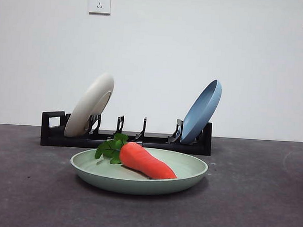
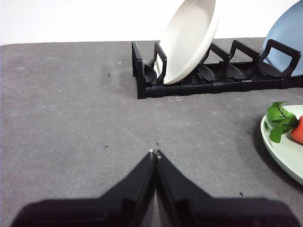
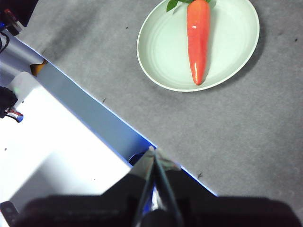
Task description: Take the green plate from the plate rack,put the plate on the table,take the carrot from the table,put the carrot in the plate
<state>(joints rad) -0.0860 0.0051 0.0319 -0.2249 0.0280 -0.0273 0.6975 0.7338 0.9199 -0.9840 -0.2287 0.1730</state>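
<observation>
The green plate [image 1: 137, 174] lies flat on the table [image 1: 33, 188] in front of the plate rack [image 1: 124, 138]. The carrot [image 1: 146, 162] lies in the plate, leaves toward the rack. Both also show in the right wrist view, plate [image 3: 165, 47] and carrot [image 3: 198, 38]. The left wrist view shows the plate's edge [image 2: 284, 151] and the rack [image 2: 213, 80]. My left gripper [image 2: 155, 153] is shut and empty above bare table, apart from the plate. My right gripper [image 3: 154, 152] is shut and empty over the table's edge, away from the plate. Neither arm shows in the front view.
A cream-white plate [image 1: 90, 105] leans in the rack's left end and a light blue plate [image 1: 202, 111] in its right end. The table's edge [image 3: 94, 113] with a white floor area beyond shows in the right wrist view.
</observation>
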